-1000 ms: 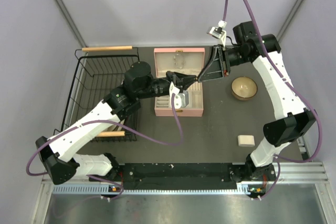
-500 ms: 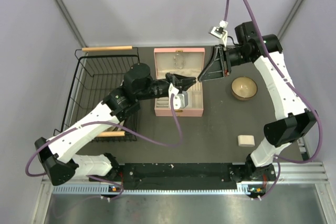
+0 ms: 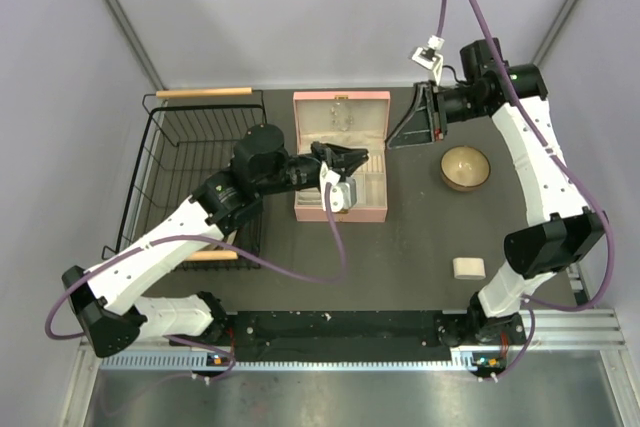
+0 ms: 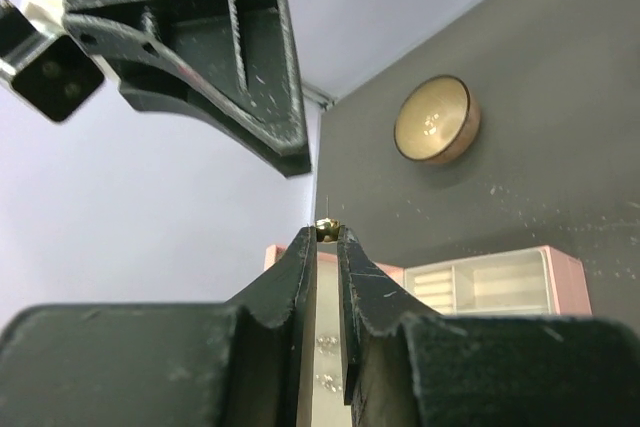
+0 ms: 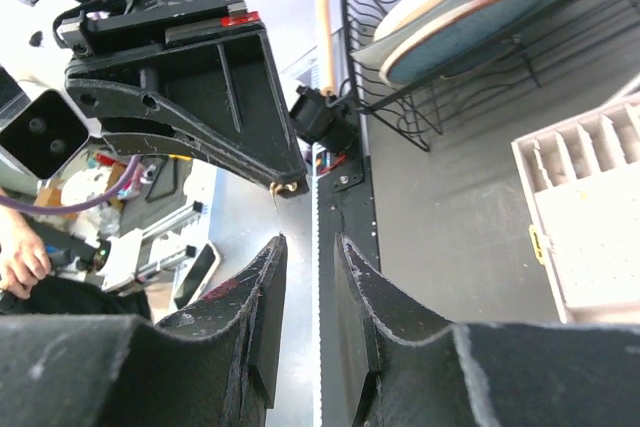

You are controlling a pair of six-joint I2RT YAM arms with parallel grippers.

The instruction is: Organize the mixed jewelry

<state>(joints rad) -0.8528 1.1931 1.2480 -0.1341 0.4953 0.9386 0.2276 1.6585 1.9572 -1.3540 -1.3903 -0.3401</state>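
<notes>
My left gripper (image 3: 357, 159) hovers over the open pink jewelry box (image 3: 340, 202). It is shut on a tiny gold bead (image 4: 329, 228) with a thin pin, one piece of the mixed jewelry. In the right wrist view the same bead (image 5: 288, 188) shows at the tip of the left fingers (image 5: 210, 87). My right gripper (image 3: 394, 139) stands open and empty just to the right, its jaws apart (image 5: 309, 240) and pointed at the bead. Silvery bits (image 4: 326, 345) lie in the box below.
A round wooden bowl (image 3: 465, 168) sits right of the box. A black wire basket (image 3: 165, 182) with wooden handles and plates (image 5: 470, 7) stands at the left. A small beige block (image 3: 469, 267) lies near the right arm's base.
My right gripper has drawn back to the right, away from the left gripper, and opened slightly. The left gripper still pinches the bead and has barely shifted.
</notes>
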